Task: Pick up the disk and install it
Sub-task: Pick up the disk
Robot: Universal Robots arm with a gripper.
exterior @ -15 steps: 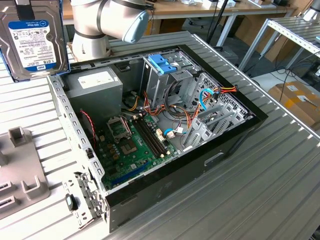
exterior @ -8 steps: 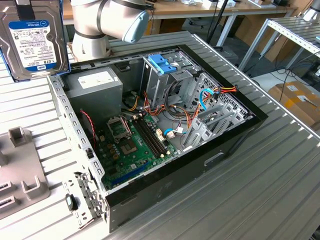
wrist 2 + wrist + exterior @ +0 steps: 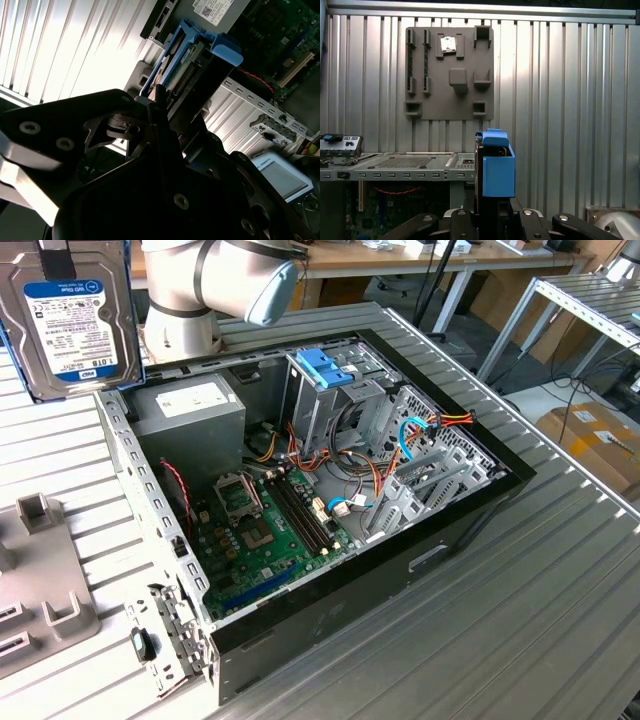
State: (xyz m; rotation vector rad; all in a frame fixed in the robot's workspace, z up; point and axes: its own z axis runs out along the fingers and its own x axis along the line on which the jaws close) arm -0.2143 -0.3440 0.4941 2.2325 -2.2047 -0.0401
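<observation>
Exterior view, ten o'clock: the disk (image 3: 70,315) carries a blue-and-white label (image 3: 68,335), its print too small to read. At eleven o'clock inside the computer case (image 3: 450,530), the power-supply box (image 3: 190,420) bears a white sticker (image 3: 195,398), wording illegible.

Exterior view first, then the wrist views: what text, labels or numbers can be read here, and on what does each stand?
The disk, held in the gripper: blue-and-white label, print too small to quote with confidence.
The power-supply box: white sticker on its top, print too small to read.
The motherboard: markings too small to read.
No text can be quoted reliably.
</observation>
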